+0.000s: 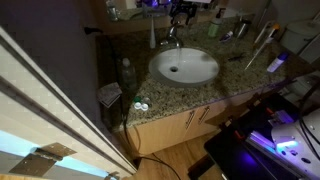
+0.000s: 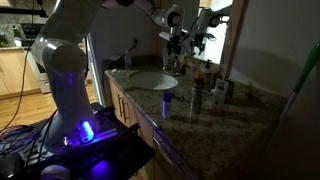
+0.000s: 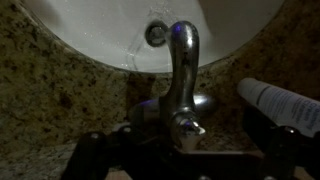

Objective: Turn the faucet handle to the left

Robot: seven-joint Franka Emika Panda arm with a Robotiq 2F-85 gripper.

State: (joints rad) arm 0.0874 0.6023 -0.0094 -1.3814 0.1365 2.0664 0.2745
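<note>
A small chrome faucet (image 1: 170, 38) stands behind the white oval basin (image 1: 205, 72) in a granite counter. In the wrist view its curved spout (image 3: 183, 55) reaches over the basin (image 3: 90, 35), and the short shiny faucet handle (image 3: 186, 126) lies close to the camera. My gripper (image 3: 190, 145) is open, with its dark fingers at the left and right of the handle and apart from it. In both exterior views the gripper (image 1: 181, 14) (image 2: 181, 40) hangs right over the faucet (image 2: 176, 62) at the back of the basin (image 2: 152, 81).
A white tube (image 3: 280, 105) lies right of the faucet. A slim white stick (image 1: 262, 36) leans at the back of the counter. Small bottles (image 2: 197, 78) stand beside the basin. A small case (image 1: 140, 106) sits at the counter's front corner. A wall edge (image 1: 50, 90) runs along one side.
</note>
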